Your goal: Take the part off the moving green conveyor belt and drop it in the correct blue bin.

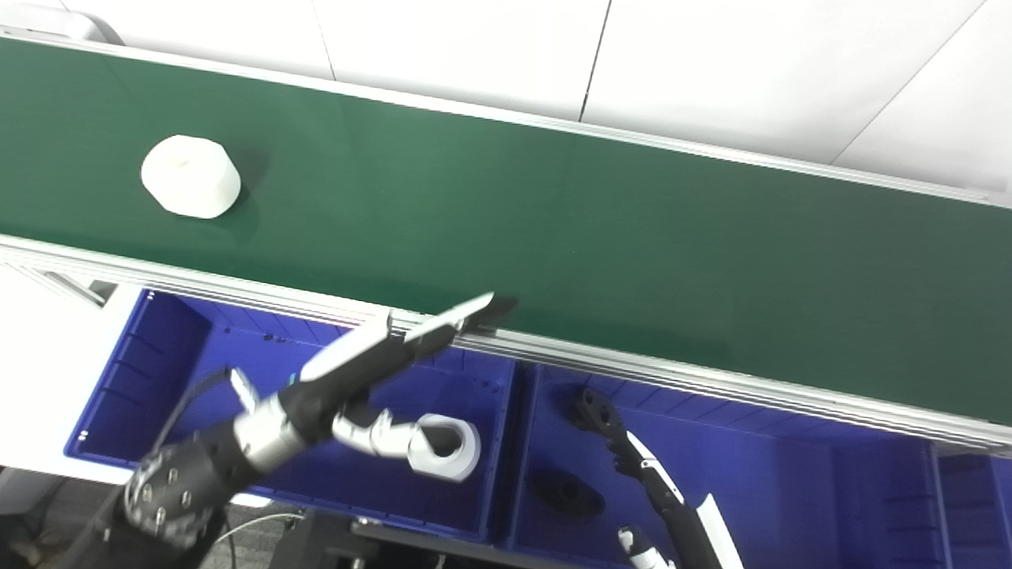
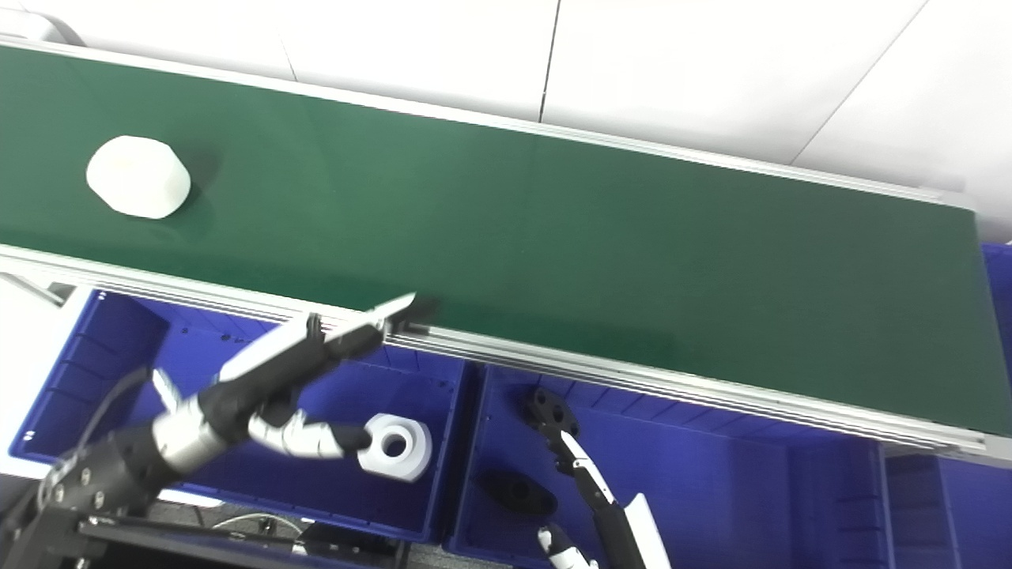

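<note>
White faceted matte part (image 1: 190, 175) sits on the smooth green conveyor belt (image 1: 601, 237), far-left end. Left hand (image 1: 371, 371) released, fingers spread over the left blue bin (image 1: 134, 371) holding a white ring (image 2: 395, 447). Right hand (image 1: 632, 466): open, empty. No readable markings.

Conveyor belt (image 1: 553, 213): plain dark green, edged with silver-grey metal rails (image 1: 672, 371).
Part on the belt (image 1: 190, 175): off-white, unpatterned.
Left bin (image 1: 158, 356): deep blue with faint ribbing on the walls.
Right bin (image 1: 791, 474): the same deep blue.
Ring-shaped part (image 2: 397, 448) in the left bin: white with a dark centre hole.
Parts in the right bin (image 2: 518, 491): black.
Left hand (image 1: 379, 371): black and white, with silver-grey segments.
Right hand (image 1: 632, 458): black with white panels.
Wall (image 1: 711, 63): white panels with thin dark seams.
</note>
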Action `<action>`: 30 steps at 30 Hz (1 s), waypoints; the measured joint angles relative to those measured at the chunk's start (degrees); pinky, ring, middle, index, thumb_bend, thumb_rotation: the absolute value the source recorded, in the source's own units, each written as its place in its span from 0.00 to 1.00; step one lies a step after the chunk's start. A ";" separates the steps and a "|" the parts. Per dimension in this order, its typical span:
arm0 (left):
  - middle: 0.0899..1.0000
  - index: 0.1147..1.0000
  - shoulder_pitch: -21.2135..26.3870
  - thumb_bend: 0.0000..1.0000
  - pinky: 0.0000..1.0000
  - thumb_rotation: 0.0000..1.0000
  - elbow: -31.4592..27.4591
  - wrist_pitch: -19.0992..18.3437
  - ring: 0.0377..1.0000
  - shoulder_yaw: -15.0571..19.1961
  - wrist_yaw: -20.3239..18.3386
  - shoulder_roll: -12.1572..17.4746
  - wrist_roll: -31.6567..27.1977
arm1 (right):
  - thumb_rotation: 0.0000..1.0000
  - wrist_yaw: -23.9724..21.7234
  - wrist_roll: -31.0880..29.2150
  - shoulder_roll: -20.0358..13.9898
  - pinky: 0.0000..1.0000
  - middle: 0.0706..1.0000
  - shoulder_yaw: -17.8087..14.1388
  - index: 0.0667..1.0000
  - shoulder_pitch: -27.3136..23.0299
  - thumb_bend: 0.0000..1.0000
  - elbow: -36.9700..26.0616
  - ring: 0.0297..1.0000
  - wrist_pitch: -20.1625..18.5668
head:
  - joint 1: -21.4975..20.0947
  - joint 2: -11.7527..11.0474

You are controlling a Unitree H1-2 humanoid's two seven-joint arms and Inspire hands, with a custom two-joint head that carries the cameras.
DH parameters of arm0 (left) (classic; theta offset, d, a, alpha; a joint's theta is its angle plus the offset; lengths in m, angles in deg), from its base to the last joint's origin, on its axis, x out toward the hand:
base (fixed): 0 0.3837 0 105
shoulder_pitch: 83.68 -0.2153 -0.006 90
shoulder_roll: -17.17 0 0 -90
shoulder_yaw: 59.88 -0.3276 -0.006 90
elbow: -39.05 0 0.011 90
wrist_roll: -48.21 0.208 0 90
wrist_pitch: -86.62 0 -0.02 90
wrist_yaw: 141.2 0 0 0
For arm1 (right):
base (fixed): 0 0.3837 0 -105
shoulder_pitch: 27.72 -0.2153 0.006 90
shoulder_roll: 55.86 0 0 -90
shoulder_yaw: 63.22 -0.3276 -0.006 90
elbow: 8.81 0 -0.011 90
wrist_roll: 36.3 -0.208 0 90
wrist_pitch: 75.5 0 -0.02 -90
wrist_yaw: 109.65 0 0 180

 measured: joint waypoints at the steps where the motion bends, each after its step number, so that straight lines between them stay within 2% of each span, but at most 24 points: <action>1: 0.97 0.96 0.66 0.43 0.89 0.68 -0.66 0.04 0.94 0.11 -0.03 0.18 0.58 | 1.00 0.39 -0.02 -0.08 0.86 0.93 0.07 0.92 0.08 0.57 0.03 0.90 0.00 | 0.00 0.00; 3: 0.95 0.95 1.41 0.43 0.87 0.72 -1.36 0.03 0.92 0.19 -0.13 0.42 2.13 | 1.00 0.79 -0.04 -0.25 0.86 0.93 0.22 0.92 0.08 0.56 0.12 0.91 0.00 | 0.26 -0.09; 5: 0.91 0.90 1.69 0.43 0.82 0.72 -3.28 -0.88 0.88 0.40 -0.22 0.65 4.08 | 1.00 1.07 -0.04 -0.44 0.86 0.93 0.42 0.92 0.03 0.56 0.20 0.91 0.00 | 0.44 -0.18; 6: 0.88 0.87 1.75 0.44 0.80 0.67 -4.71 -1.75 0.85 0.55 -0.24 0.78 4.65 | 1.00 1.11 -0.04 -0.53 0.86 0.93 0.53 0.92 -0.03 0.57 0.29 0.91 0.00 | 0.53 -0.26; 8: 0.82 0.81 2.36 0.45 0.76 0.51 -6.94 -2.96 0.81 1.23 -0.17 0.83 6.06 | 1.00 1.26 -0.04 -0.70 0.86 0.93 0.83 0.92 -0.16 0.57 0.46 0.91 0.00 | 0.62 -0.35; 9: 0.79 0.78 3.09 0.52 0.73 0.39 -7.73 -3.00 0.78 1.65 0.01 0.76 7.02 | 1.00 1.45 -0.04 -0.83 0.86 0.94 0.97 0.92 -0.25 0.56 0.52 0.91 0.00 | 0.70 -0.35; 10: 0.78 0.77 3.83 0.54 0.72 0.36 -8.25 -2.85 0.77 2.16 0.26 0.62 8.09 | 1.00 1.55 -0.03 -1.00 0.86 0.94 1.08 0.93 -0.43 0.56 0.55 0.91 0.00 | 0.88 -0.44; 12: 0.74 0.74 5.21 0.67 0.70 0.27 -8.30 -2.45 0.74 3.07 0.94 0.02 9.91 | 1.00 1.60 -0.04 -1.36 0.86 0.94 1.17 0.93 -0.89 0.56 0.58 0.91 0.00 | 1.06 -0.53; 15: 0.71 0.72 7.78 0.78 0.69 0.23 -8.55 -2.55 0.72 3.80 1.44 -0.57 13.16 | 1.00 1.96 -0.14 -1.70 0.87 0.94 1.42 0.93 -1.40 0.55 0.62 0.91 0.00 | 1.14 -0.70; 20: 0.72 0.72 14.38 0.89 0.65 0.12 -10.54 -3.28 0.71 5.12 1.33 -0.37 16.63 | 1.00 2.34 -0.49 -2.11 0.86 0.94 2.47 0.92 -1.77 0.55 1.38 0.91 0.01 | 1.32 -0.97; 26: 0.70 0.70 20.33 0.93 0.59 0.08 -10.60 -7.33 0.66 5.78 -0.71 1.63 17.80 | 1.00 2.95 -0.61 -2.61 0.87 0.94 2.53 0.92 -1.89 0.56 1.49 0.91 0.02 | 1.14 -1.06; 30: 0.70 0.70 22.43 0.97 0.60 0.03 -10.25 -9.55 0.67 5.98 -1.93 2.67 17.82 | 1.00 2.95 -0.77 -2.88 0.86 0.94 2.61 0.92 -1.84 0.57 1.56 0.91 0.02 | 0.53 -1.49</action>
